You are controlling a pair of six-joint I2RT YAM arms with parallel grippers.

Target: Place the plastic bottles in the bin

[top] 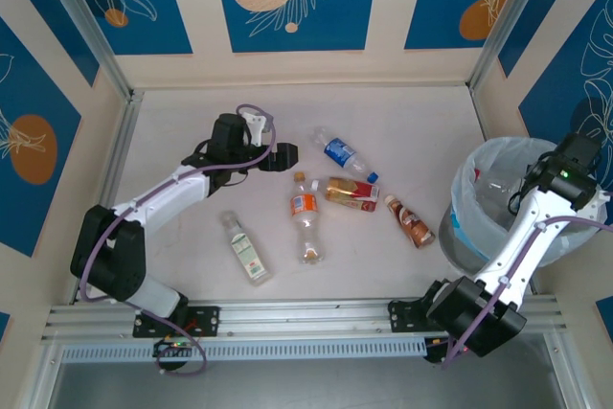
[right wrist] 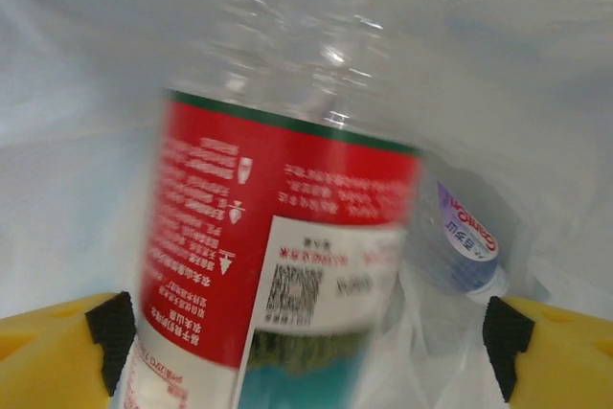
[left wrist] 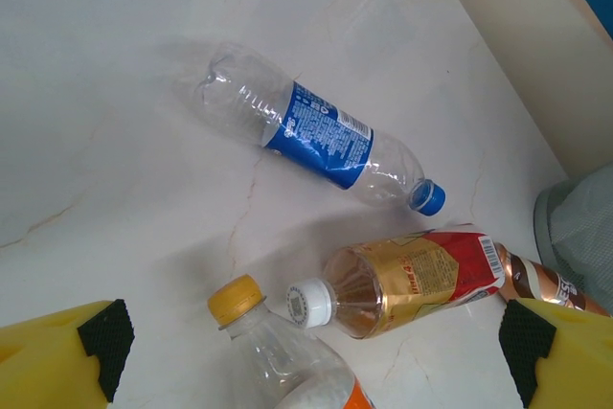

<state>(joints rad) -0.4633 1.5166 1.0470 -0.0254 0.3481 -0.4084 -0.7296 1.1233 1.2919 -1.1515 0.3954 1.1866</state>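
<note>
Right gripper (right wrist: 305, 332) is hanging at the mouth of the bin (top: 456, 232), off the table's right edge. Its fingers are spread wide, with a blurry red-label bottle (right wrist: 278, 237) between them and a gap showing on its right. A purple-blue-label bottle (right wrist: 466, 241) is lying in the bag behind it.

Left gripper (top: 283, 155) is hovering over the table (top: 172, 131), fingers wide apart and gripping nothing. A blue-label bottle (left wrist: 321, 136), a red-and-gold bottle (left wrist: 421, 275) and an orange-cap bottle (left wrist: 278, 352) are lying below it. A brown bottle (top: 410, 220) and a green-label bottle (top: 247, 248) are lying on the table too.
</note>
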